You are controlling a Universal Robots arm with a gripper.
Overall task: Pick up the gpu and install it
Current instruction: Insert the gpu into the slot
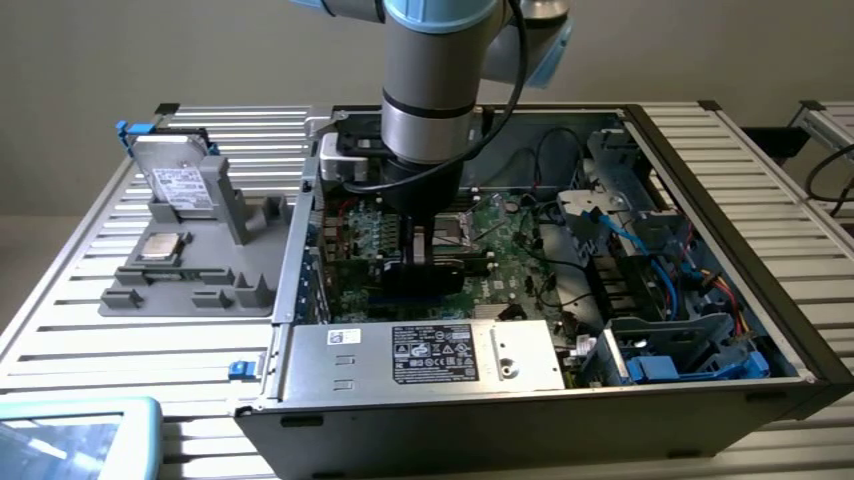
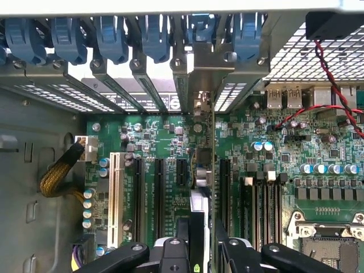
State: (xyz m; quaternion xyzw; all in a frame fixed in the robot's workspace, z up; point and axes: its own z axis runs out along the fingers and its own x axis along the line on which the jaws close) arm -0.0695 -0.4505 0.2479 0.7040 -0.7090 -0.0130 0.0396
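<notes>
My gripper reaches down into the open computer case, over the green motherboard. It is shut on the gpu, a black card held upright on its edge just above or on the board; I cannot tell whether it touches. In the wrist view the gpu appears edge-on between my fingers, in line with the expansion slots. Its silver bracket sits at the rear slot openings under the blue retaining clips.
A grey fixture at the exterior view's left holds a grey drive and a small square chip. The power supply lies along the case's near side in the exterior view. Cables and a drive cage crowd the exterior view's right.
</notes>
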